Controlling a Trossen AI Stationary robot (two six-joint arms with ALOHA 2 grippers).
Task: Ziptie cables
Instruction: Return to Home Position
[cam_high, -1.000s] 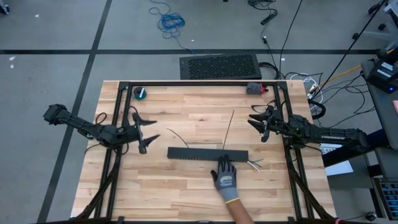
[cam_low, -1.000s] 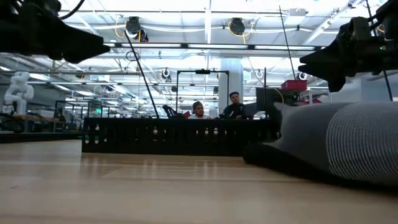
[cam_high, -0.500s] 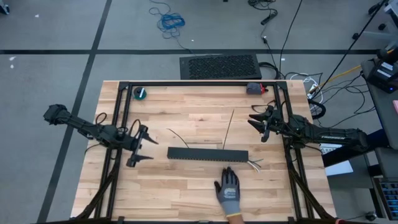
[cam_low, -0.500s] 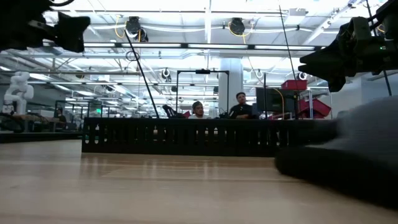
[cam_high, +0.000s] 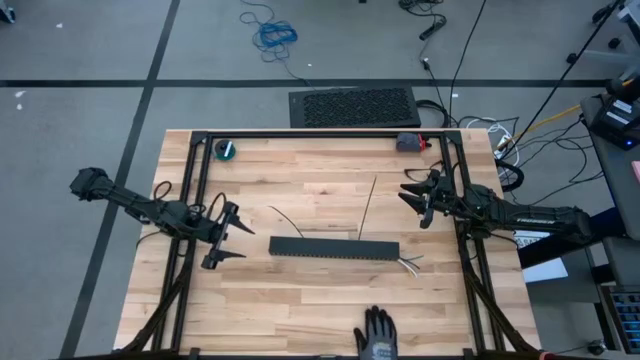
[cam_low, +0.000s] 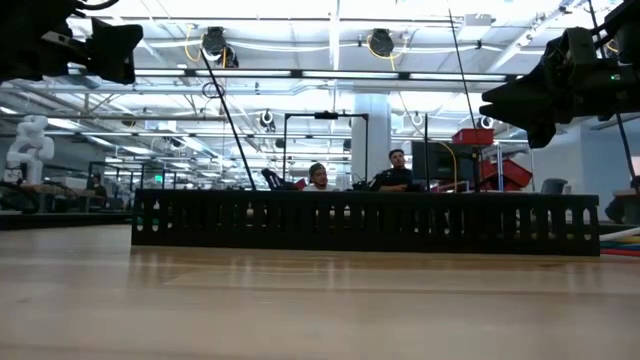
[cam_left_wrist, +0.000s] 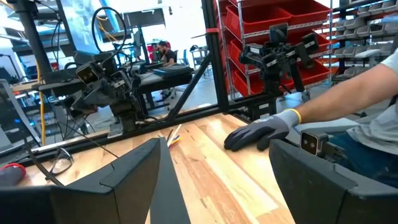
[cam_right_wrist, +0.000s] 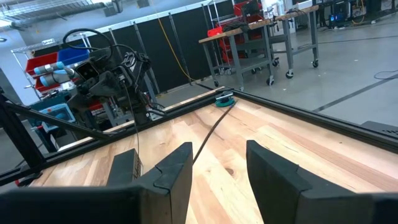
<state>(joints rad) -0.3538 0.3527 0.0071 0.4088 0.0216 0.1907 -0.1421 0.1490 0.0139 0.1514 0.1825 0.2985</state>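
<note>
The cables lie in a black slotted duct at mid table. Their coloured ends stick out of its right end and show at the right in the low view. One straight dark ziptie runs from the duct's far side toward the far edge. A curved ziptie lies left of it. My left gripper hovers open at the table's left, level with the duct and pointing right. My right gripper hovers open at the right side, pointing left. Neither has anything between its fingers.
A person's grey-gloved hand rests at the near edge and also shows in the left wrist view. A teal tape roll and a grey-and-red object sit at the far corners. A black frame borders the table.
My left gripper has swung at the wrist toward the table's near edge, then stayed still. The gloved hand has drawn back from the duct's near side to the table's near edge, which uncovers the duct's right end in the low view.
</note>
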